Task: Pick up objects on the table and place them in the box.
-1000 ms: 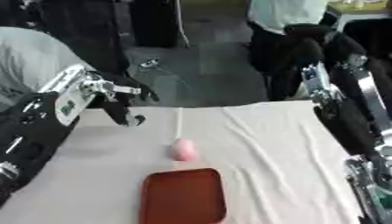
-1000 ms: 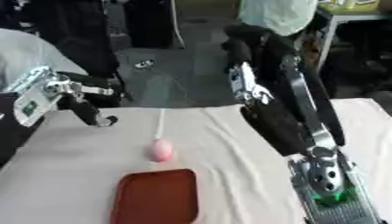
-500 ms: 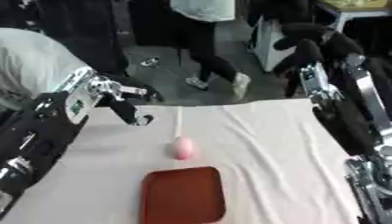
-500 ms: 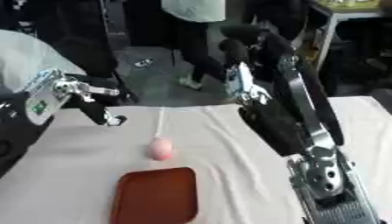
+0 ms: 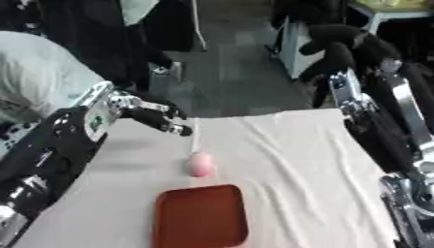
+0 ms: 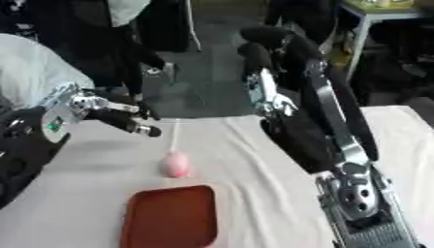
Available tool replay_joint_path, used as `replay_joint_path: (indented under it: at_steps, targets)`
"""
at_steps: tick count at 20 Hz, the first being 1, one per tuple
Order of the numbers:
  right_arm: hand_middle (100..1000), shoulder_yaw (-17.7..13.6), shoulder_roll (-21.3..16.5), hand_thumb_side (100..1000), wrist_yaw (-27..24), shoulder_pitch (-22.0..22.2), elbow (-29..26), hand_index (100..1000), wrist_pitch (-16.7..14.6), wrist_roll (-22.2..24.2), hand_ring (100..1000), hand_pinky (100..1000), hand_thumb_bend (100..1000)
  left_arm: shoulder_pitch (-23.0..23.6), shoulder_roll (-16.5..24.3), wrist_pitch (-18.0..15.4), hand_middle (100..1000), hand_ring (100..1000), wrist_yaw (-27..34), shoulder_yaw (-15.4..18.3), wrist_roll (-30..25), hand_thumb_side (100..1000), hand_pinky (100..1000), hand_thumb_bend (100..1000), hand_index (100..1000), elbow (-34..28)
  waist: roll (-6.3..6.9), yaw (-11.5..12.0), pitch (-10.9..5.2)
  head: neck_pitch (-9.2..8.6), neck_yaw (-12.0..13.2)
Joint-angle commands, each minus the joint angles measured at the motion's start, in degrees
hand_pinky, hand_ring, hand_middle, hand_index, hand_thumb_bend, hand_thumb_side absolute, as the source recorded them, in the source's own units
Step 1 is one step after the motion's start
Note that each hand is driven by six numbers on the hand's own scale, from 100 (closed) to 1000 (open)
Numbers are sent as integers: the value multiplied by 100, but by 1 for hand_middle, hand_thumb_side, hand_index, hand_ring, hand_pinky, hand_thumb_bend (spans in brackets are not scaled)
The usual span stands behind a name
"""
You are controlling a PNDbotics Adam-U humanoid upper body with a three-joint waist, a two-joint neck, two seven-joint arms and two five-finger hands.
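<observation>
My left hand point(image 5: 157, 117) hangs left of centre, fingers stretched out and apart, holding nothing. The pink object point(image 5: 199, 164) lies in the middle of the white cloth point(image 5: 288, 160), just above the red box point(image 5: 200, 219) at the bottom of the frame. It looks rounded: if my fingers come down off-centre I may nudge it and send it rolling. My right hand point(image 6: 271, 99) hovers upper centre in the right eye view; whether it is closed I cannot tell.
</observation>
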Motion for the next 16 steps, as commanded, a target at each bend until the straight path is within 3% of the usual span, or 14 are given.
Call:
replay_joint_path:
  at_steps: [1, 10, 11, 12, 13, 14, 15, 16]
  targets:
    - [656, -43, 34, 725, 58, -109, -66, 805, -21, -15, 556, 341, 100, -173, 27, -646, 1000, 953, 71, 34, -736, 1000, 1000, 997, 1000, 36, 13, -23, -60, -30, 88]
    - [660, -98, 118, 702, 191, -107, -66, 808, 1, -44, 563, 352, 100, -171, -149, -674, 1000, 935, -127, -90, -736, 1000, 934, 1000, 1000, 224, 36, -86, -59, -30, 103]
    - [660, -99, 124, 703, 201, -109, -66, 808, 4, -36, 563, 353, 100, -166, -161, -710, 1000, 937, -151, -102, -736, 914, 923, 1000, 1000, 234, 38, -90, -59, -31, 100]
    - [660, -97, 130, 703, 209, -109, -66, 808, 8, -26, 563, 353, 100, -158, -172, -765, 1000, 935, -167, -125, -736, 950, 924, 1000, 1000, 242, 41, -93, -58, -41, 89]
    - [661, -94, 133, 705, 215, -110, -66, 808, 11, -17, 564, 352, 100, -153, -180, -819, 1000, 938, -181, -144, -736, 787, 917, 980, 1000, 250, 43, -95, -58, -51, 73]
    - [661, -88, 135, 705, 220, -110, -66, 808, 16, -4, 564, 352, 100, -149, -191, -883, 1000, 938, -198, -172, -736, 787, 917, 980, 1000, 260, 45, -95, -59, -60, 55]
    - [661, -81, 135, 707, 223, -112, -66, 808, 21, 9, 564, 352, 100, -148, -205, -942, 1000, 937, -215, -195, -736, 707, 914, 956, 1000, 272, 46, -95, -59, -64, 44]
    - [661, -74, 136, 706, 224, -114, -66, 808, 26, 24, 564, 352, 100, -147, -222, -1001, 1000, 938, -232, -221, -736, 725, 915, 961, 1000, 287, 46, -95, -59, -63, 37]
